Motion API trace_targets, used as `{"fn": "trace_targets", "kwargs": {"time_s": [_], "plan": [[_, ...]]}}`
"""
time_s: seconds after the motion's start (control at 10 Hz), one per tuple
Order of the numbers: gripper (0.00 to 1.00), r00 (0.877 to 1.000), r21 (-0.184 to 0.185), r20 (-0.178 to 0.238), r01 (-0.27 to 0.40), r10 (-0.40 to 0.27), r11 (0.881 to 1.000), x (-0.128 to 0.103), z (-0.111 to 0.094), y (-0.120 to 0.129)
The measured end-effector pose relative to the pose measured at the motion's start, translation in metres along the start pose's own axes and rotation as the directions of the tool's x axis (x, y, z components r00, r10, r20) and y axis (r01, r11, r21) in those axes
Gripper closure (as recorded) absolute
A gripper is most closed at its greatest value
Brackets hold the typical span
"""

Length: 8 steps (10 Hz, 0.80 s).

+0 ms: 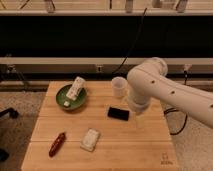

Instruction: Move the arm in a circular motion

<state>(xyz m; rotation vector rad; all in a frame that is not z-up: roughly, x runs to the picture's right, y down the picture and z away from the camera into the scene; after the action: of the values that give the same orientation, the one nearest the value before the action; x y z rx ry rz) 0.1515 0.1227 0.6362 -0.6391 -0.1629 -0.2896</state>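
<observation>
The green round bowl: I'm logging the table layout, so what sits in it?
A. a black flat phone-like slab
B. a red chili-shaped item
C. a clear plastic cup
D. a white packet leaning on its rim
D: the green round bowl holds a white packet leaning on its rim; the glossy white robot arm and its tool are over the table's right side, away from the bowl.
</observation>
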Motion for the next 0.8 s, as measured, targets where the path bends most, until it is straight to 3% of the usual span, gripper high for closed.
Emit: {"fn": "trace_targets", "kwargs": {"time_s": [0.5, 0.8], "plan": [[0.20, 0.996, 0.003, 0.011, -0.090, 0.090, 0.996, 0.051, 0.003, 0.002], [0.20, 0.992, 0.002, 0.014, -0.127, 0.127, 0.992, 0.065, 0.004, -0.011]]}}
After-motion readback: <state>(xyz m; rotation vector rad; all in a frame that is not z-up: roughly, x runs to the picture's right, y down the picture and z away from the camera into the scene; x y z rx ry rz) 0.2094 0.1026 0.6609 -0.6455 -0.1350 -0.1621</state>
